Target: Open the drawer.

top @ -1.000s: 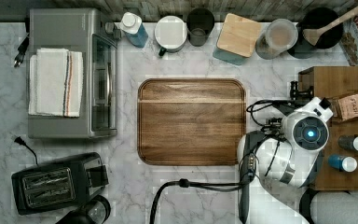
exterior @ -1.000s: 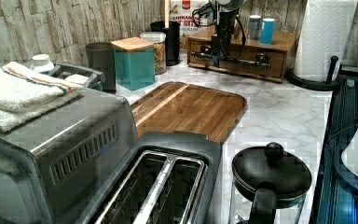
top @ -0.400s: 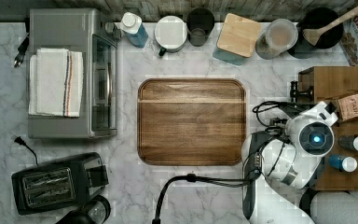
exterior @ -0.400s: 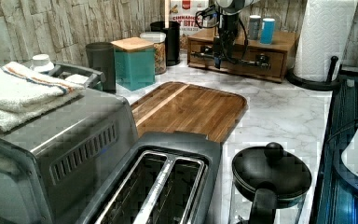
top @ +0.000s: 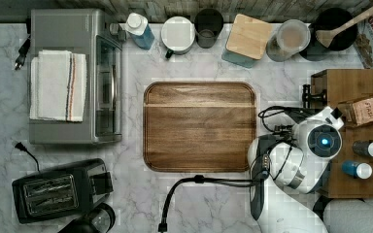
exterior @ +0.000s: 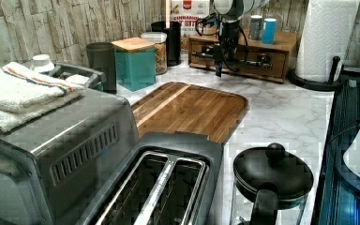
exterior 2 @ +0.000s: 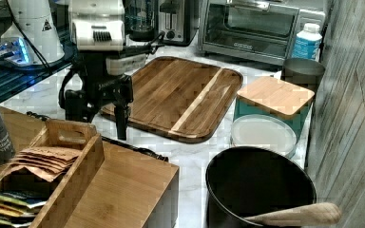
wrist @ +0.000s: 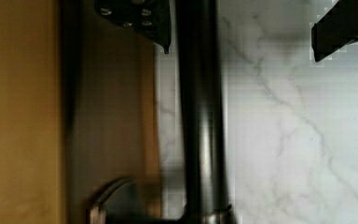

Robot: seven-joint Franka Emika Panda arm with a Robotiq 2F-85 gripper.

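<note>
1. Wrist view: end effector open, one finger on the wood side of the black bar handle, the other finger on the marble side, well off it. Bar sits between them, not pinched. One handle post at the bar's end. Drawer front lies just behind the bar.

2. Top view: arm reaches over the cabinet's edge at the top view's right; end effector hidden under the wrist. Cutting board lies mid-counter, apart from the cabinet. Counter bare between the two, a strip of open marble.

3. Left view: end effector hangs in front of the drawer, fingers pointing down at bar level. Drawer front looks flush with the cabinet, so judged shut. Paper towel roll stands just beside the cabinet on the left view's right.

4. Right view: end effector stands at the cabinet's front edge, fingers down over the bar. Cutting board near edge lies close behind the fingers.

5. Progress, as a judgement: approach done, bar straddled. Left: close on the bar, pull out.

6. Room: the pull heads toward the cutting board. The marble strip looks enough for partial opening; full travel may bring fingers over the board's rim.
</note>
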